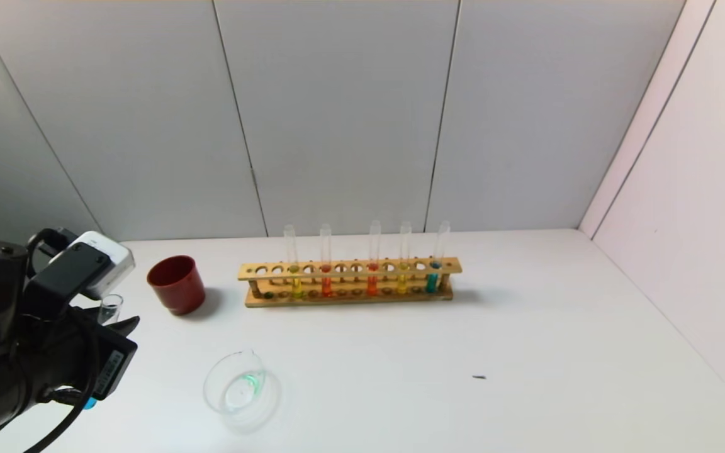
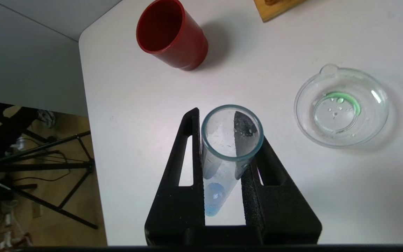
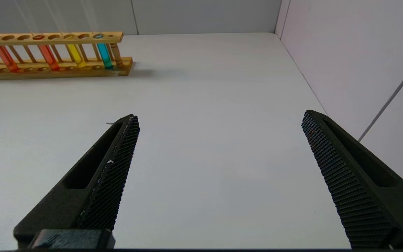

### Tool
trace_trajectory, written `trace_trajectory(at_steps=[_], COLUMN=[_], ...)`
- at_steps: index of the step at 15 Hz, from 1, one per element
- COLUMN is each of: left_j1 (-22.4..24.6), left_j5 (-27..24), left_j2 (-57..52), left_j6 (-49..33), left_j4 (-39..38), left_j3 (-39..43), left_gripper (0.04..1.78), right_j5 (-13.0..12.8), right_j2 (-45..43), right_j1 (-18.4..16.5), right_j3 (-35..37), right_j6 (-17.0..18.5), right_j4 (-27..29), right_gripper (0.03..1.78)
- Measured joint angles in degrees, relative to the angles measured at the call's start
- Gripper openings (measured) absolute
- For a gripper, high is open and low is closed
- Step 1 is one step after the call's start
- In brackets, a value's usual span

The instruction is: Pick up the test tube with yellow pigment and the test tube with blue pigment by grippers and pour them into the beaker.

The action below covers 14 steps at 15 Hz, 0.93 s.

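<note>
My left gripper is shut on a test tube with blue pigment, held upright above the table's left part, mouth toward the wrist camera. The tube's top shows above the gripper in the head view. The beaker stands to the right of it with a green trace on its bottom; it also shows in the left wrist view. In the rack stand two tubes with yellow pigment and another blue one. My right gripper is open and empty over bare table.
A wooden rack at the back middle also holds two orange-red tubes. A dark red cup stands left of it. The table's left edge is close to my left gripper. A wall borders the right side.
</note>
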Motion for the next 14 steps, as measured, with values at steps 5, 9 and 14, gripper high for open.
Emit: trace_trajectory(at_steps=[5, 9, 14], left_j1=[-0.1, -0.4, -4.9], left_j5=[-0.1, 0.0, 4.4], left_j2=[4.9, 9.8, 16.9], left_j6=[3.6, 7.0, 8.3], left_j4=[0.1, 0.5, 0.5], left_j3=[0.6, 0.4, 0.1], left_gripper=[0.34, 0.34, 0.34], right_j5=[0.0, 0.0, 0.0], right_j2=[0.0, 0.0, 0.0], right_j1=[0.0, 0.0, 0.0], right_j3=[0.0, 0.0, 0.0], right_j6=[0.0, 0.0, 0.0], right_j4=[0.0, 0.0, 0.0], right_gripper=[1.7, 1.7, 1.7])
